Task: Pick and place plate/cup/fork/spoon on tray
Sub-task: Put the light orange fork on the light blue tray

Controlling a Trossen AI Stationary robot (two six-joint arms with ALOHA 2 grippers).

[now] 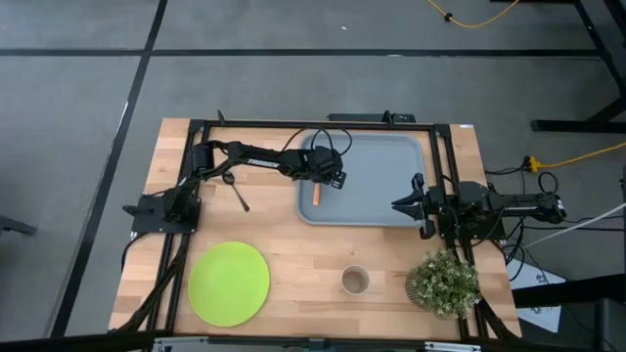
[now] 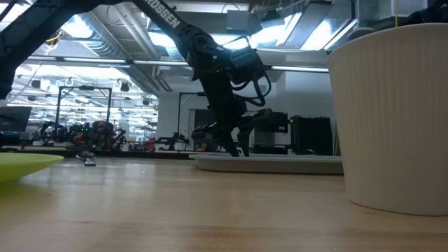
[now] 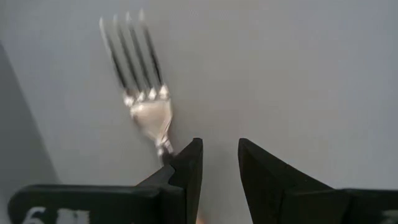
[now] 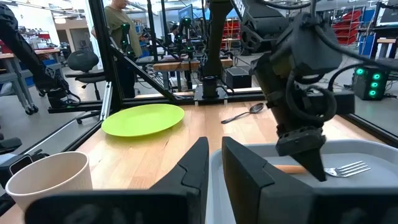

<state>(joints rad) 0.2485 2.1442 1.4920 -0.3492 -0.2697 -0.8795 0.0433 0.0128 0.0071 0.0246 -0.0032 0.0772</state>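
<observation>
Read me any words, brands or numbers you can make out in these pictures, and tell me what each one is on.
"ROSSEN": white letters on the left arm in the low view; the start of the word is cut off.
White lettering on the left arm in the high view: "TROSSEN".
White marks at the edge of the left gripper body in the left wrist view: cut off, unreadable.
No text shows on the tray or the fork.

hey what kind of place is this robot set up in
Probably a robotics lab or workshop. Beyond the wooden table the right wrist view shows workbenches, an office chair and a person standing; the low view shows open ceiling lights and equipment racks. The left tool hangs over the tray.
</observation>
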